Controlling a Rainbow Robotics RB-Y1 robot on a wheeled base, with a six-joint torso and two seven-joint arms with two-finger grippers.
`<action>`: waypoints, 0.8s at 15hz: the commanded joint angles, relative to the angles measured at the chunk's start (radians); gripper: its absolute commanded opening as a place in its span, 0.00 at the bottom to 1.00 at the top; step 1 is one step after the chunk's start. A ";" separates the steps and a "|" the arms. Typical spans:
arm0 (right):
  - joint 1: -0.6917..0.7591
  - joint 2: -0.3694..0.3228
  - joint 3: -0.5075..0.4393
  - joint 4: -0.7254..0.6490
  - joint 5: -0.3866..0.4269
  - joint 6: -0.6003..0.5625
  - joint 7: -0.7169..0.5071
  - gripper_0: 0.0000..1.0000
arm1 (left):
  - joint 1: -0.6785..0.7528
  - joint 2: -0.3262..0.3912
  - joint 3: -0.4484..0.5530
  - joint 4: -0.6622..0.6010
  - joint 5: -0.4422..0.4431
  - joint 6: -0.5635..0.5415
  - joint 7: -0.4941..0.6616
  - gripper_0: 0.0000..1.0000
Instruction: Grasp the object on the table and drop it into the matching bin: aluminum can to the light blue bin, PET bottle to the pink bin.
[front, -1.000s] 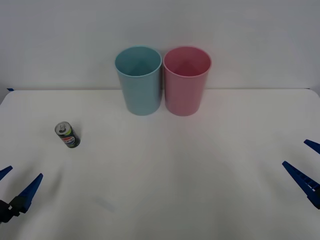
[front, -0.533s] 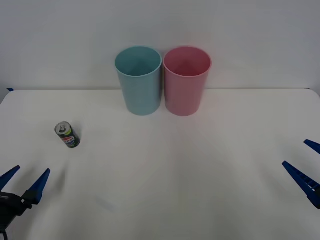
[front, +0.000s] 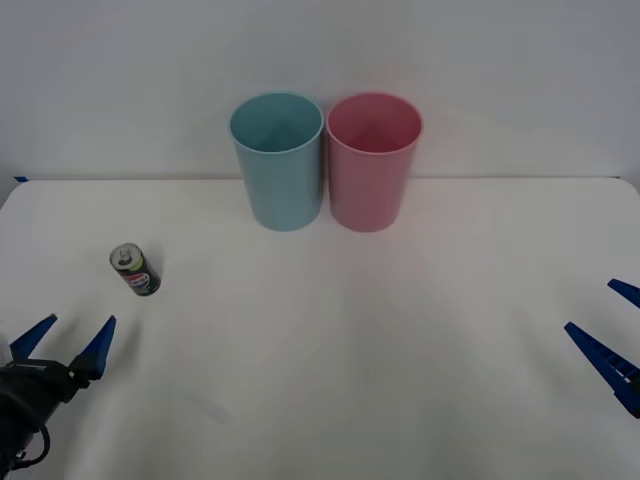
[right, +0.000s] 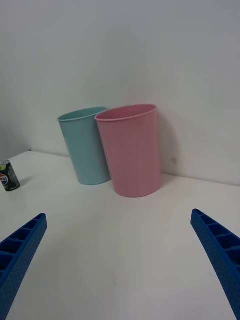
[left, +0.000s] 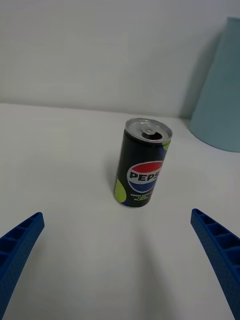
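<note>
The picture edge is cutting off the right gripper (front: 618, 340).

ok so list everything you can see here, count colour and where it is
aluminum can: one, dark green-black with a silver top and a red, white and blue label, upright on the table's left side, apart from the bins
light blue bin: one, light blue, upright at the back centre of the table, left of the pink bin
pink bin: one, pink, upright at the back centre, right beside the light blue bin
table: one, plain white, spans the view
wall: one, white, behind the table
left end effector: one, blue ribbed fingers, open, low at the near left, short of the can
right end effector: one, blue ribbed fingers, open, at the near right edge
</note>
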 joint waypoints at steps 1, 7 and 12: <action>0.000 0.000 0.000 0.000 0.000 0.000 0.000 1.00 | -0.057 0.000 -0.001 0.055 -0.024 0.000 -0.005 1.00; 0.000 0.000 0.000 0.000 0.000 0.000 0.000 1.00 | -0.181 0.000 -0.003 0.161 -0.076 0.003 -0.006 1.00; 0.000 0.000 0.000 0.000 0.000 0.000 0.000 1.00 | -0.257 0.000 -0.040 0.213 -0.097 0.050 -0.001 1.00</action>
